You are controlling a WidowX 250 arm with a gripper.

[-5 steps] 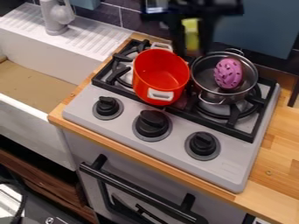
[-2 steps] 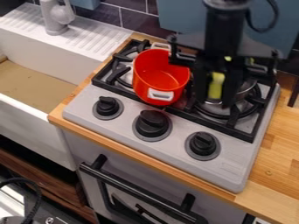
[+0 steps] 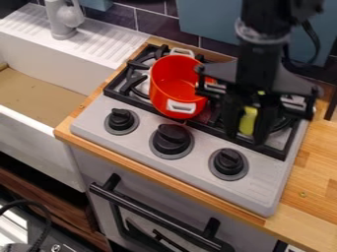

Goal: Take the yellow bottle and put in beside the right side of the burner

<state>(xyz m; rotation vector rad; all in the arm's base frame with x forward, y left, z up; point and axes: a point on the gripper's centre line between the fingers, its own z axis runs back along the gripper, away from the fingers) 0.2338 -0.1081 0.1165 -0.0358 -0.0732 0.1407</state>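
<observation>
If I let twelve o'clock run from me to the tiled wall [image 3: 148,19], the oven handle [image 3: 154,216] comes nearest, with the front black knob [image 3: 228,162] beyond it. At about one o'clock from that knob is the yellow bottle [image 3: 248,120], over the grate [image 3: 283,147] of the stove. It sits between the fingers of the gripper [image 3: 246,134], which I'd judge are closed in on its sides, narrow enough to hold it.

So the bottle isn't off to one side of the gripper at all; it's right inside the grip. Its long side runs along the fingers, close to upright, the top end toward the wrist. What counts now is where the wooden counter [image 3: 322,147] lies: between three and four o'clock from the bottle, past the stove's edge. I'd say the carry should go that way, clear of the grate, then down, keeping the bottle upright so it can stand.

Farther back, at ten o'clock from the grip, the red pot [image 3: 176,81] is out of that path.
</observation>
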